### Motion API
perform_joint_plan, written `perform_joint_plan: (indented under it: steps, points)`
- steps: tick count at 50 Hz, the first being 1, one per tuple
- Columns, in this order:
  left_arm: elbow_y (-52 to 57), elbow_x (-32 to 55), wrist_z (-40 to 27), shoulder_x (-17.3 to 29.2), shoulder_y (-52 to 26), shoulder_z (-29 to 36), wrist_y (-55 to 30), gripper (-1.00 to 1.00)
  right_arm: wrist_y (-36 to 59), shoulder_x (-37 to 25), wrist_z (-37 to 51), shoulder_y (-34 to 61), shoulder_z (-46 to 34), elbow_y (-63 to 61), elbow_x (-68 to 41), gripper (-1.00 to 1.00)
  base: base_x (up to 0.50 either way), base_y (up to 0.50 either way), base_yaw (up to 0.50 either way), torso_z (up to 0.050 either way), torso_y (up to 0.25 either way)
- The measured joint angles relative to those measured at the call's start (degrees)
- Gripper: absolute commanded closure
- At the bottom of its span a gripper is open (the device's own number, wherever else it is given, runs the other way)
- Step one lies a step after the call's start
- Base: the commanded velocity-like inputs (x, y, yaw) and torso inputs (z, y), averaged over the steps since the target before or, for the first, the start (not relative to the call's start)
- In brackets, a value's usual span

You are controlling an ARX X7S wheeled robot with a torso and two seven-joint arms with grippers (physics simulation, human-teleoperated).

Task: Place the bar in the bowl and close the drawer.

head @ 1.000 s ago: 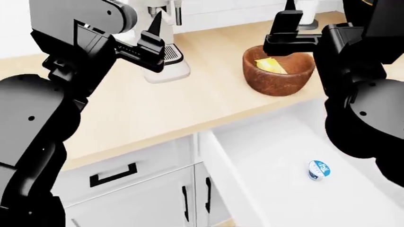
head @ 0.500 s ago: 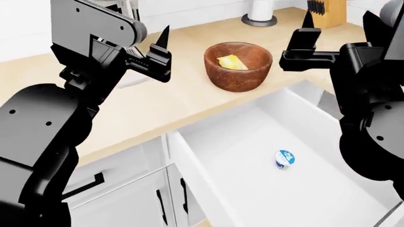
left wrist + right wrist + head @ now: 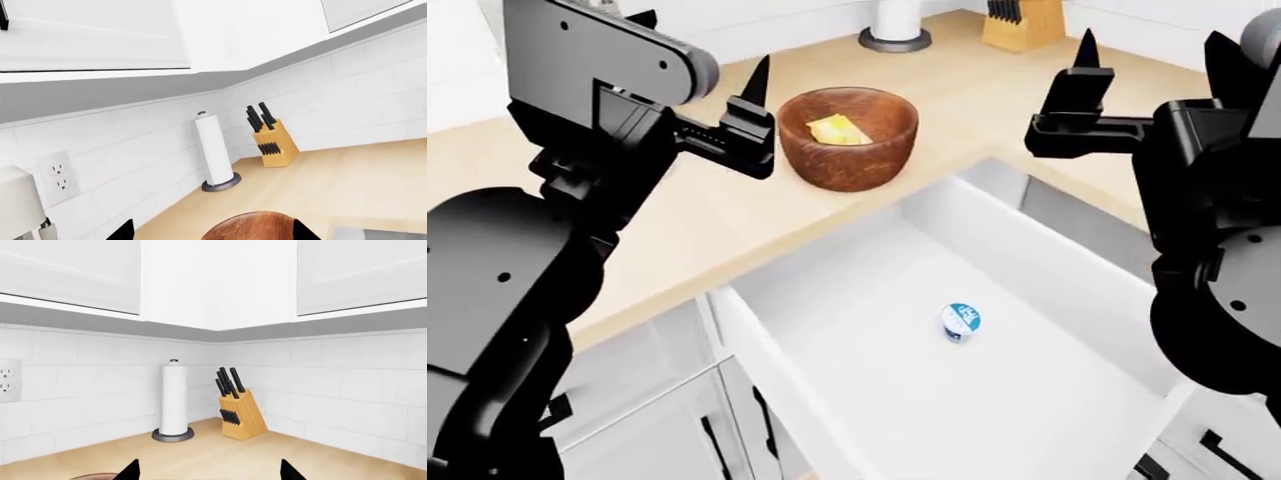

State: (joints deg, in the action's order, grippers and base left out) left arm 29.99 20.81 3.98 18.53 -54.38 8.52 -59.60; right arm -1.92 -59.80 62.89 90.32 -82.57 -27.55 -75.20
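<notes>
1. Compared with half a second ago, the head view has swung: the bowl point(image 3: 847, 135) now sits near 12 o'clock of the frame centre instead of toward 1, and the paper towel holder point(image 3: 894, 25) and knife block point(image 3: 1024, 22) have come further into view along the top edge.
2. The open drawer point(image 3: 827, 400) has shifted with the view and now fills the lower middle, with its white interior exposed. The small blue-and-white cup point(image 3: 962, 320) lies on the drawer floor near the frame centre.
3. The bar point(image 3: 837, 129), yellow and crinkly, lies inside the bowl, as it did in both earlier frames. The bowl stands on the light wooden tabletop point(image 3: 988, 90), just behind the drawer opening.
4. The left gripper point(image 3: 751, 120) is raised above the tabletop at 9 o'clock of the bowl, just beside its rim. Its fingers are spread apart and hold nothing; one dark fingertip point(image 3: 759, 80) points upward.
5. The right gripper point(image 3: 1068, 110) hovers at 3 o'clock of the bowl, well apart from it, above the tabletop. Its fingers are likewise parted and empty.
6. In the left wrist view the bowl's rim point(image 3: 250, 227) shows between two dark fingertips, with the backsplash wall point(image 3: 133, 160) beyond.
</notes>
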Motion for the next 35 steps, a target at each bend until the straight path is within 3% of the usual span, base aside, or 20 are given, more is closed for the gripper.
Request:
perform_joint_plan:
  steps: [18, 35]
  points:
    - [-0.7, -0.7, -0.9, 0.2, 0.4, 0.5, 1.6, -1.00, 1.6, -2.6, 0.2, 1.5, 1.0, -2.9, -2.0, -1.00, 0.00, 0.00, -0.44, 0.000, 0.000]
    - [0.3, -0.5, -1.5, 0.9, 0.4, 0.4, 1.0, -1.00, 0.4, 0.8, -0.1, -0.6, 0.6, 0.9, 0.1, -1.00, 0.00, 0.00, -0.44, 0.000, 0.000]
